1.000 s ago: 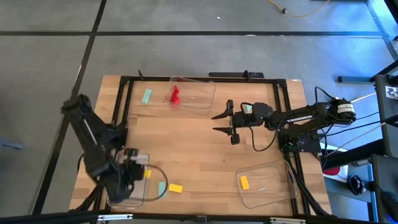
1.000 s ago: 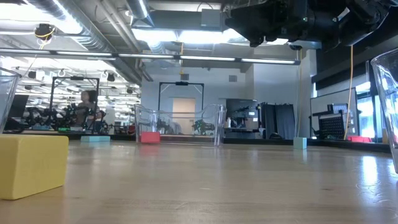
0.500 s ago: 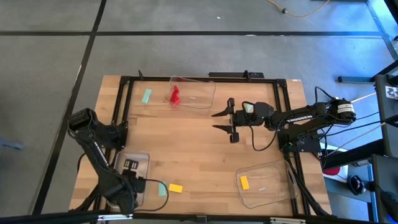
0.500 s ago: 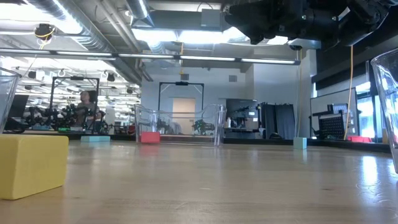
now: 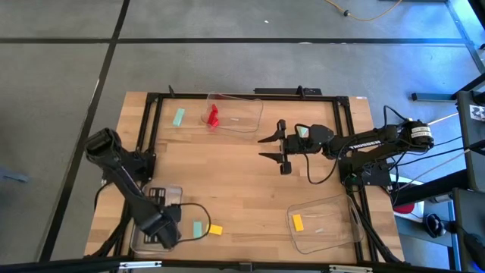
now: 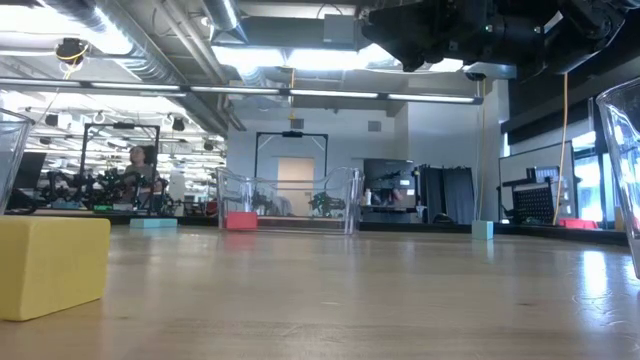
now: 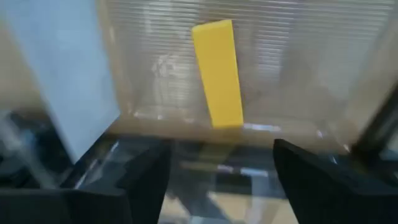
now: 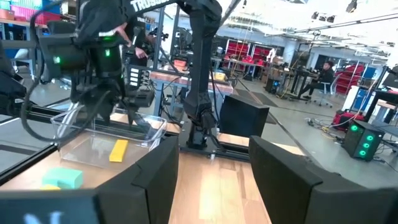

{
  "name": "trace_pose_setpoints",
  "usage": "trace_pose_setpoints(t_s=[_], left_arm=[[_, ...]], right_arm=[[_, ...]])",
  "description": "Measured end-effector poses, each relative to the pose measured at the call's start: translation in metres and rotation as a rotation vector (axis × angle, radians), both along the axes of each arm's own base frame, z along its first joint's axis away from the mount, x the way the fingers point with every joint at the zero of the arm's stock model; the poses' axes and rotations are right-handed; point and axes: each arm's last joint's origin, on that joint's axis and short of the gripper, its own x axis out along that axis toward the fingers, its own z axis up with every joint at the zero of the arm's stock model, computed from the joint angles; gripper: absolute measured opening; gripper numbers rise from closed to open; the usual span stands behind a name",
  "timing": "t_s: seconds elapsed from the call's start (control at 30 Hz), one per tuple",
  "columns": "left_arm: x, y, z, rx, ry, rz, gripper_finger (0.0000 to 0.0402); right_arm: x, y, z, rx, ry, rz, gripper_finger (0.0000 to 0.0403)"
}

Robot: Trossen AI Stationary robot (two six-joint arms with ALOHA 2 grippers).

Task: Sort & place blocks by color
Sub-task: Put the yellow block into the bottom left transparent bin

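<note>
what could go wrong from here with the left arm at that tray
The left gripper is open over the near-left tray, which holds a yellow block though a teal block and another yellow block lie just beside it: colours may get mixed. Its cable loops nearby and could drag those blocks.

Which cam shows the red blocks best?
High view: the red blocks lie unobstructed in the far tray. Low view shows them small and distant, edge-on; neither wrist view shows them.
</note>
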Motion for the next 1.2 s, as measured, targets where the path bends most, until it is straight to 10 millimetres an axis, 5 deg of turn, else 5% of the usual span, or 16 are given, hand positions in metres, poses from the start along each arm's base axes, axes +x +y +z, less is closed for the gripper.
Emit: trace_pose_setpoints(t_s=[0.1,0.27,0.4,0.73,0.93,1.2], left_arm=[[0.006,0.008,0.031,-0.009,-0.083,0.014,0.028],[0.015,0.024,0.102,0.008,-0.478,0.078,0.0282],[0.035,0.033,0.125,0.04,-0.637,0.075,0.0282],[0.135,0.026,0.042,-0.058,-0.485,-0.225,0.0279],[0.15,0.011,-0.001,-0.058,-0.398,-0.257,0.0279],[0.158,-0.009,-0.016,-0.098,-0.468,-0.284,0.0279]], right_arm=[[0.0,0.0,0.0,0.0,0.0,0.0,0.0198],[0.0,0.0,0.0,0.0,0.001,0.001,0.0198],[0.0,0.0,0.0,0.006,0.003,0.003,0.0198],[0.0,0.002,0.0,0.009,0.003,0.012,0.0198],[0.0,0.004,0.0,0.008,0.003,0.02,0.0198],[0.0,0.004,0.0,0.007,0.002,0.019,0.0198]])
